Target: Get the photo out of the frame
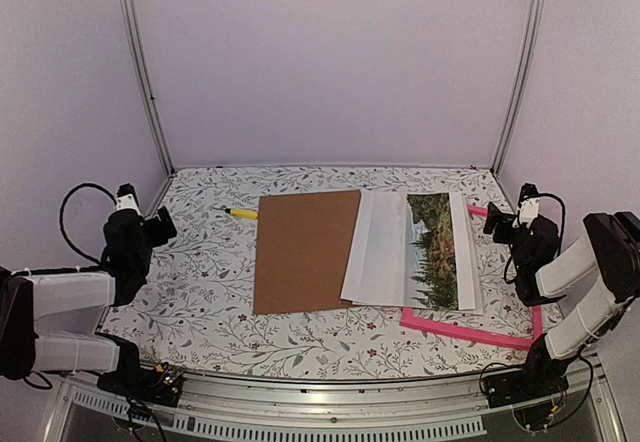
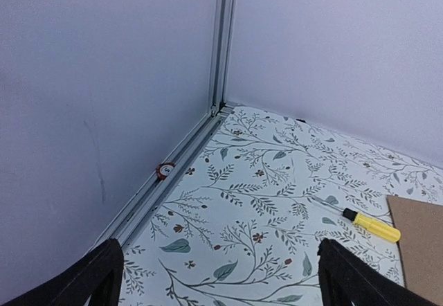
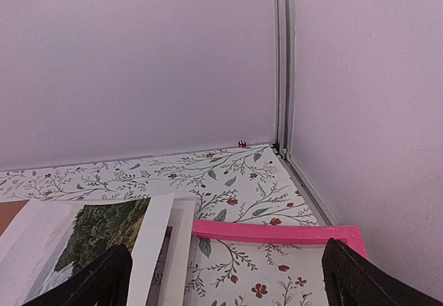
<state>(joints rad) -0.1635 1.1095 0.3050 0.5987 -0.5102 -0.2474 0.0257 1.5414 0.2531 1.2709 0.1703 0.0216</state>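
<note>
- Top external: photo (image 1: 432, 252) lies print-up over the frame (image 1: 470, 330), with pink edge showing along its near and right sides.
- Photo's left edge reaches the brown backing board (image 1: 302, 250).
- Yellow screwdriver (image 1: 241, 213) sits near the board's far-left corner.
- Left gripper (image 1: 163, 225) and right gripper (image 1: 495, 222) both have jaws wide apart and hold nothing, at opposite sides of the table (image 1: 200, 302).

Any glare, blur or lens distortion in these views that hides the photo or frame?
Top external: soft even light, no glare on the photo; front rail bows slightly, wide-lens distortion. Left wrist: sharp, yellow screwdriver crisp. Right wrist: pink frame clear, fingertips dark silhouettes.
</note>
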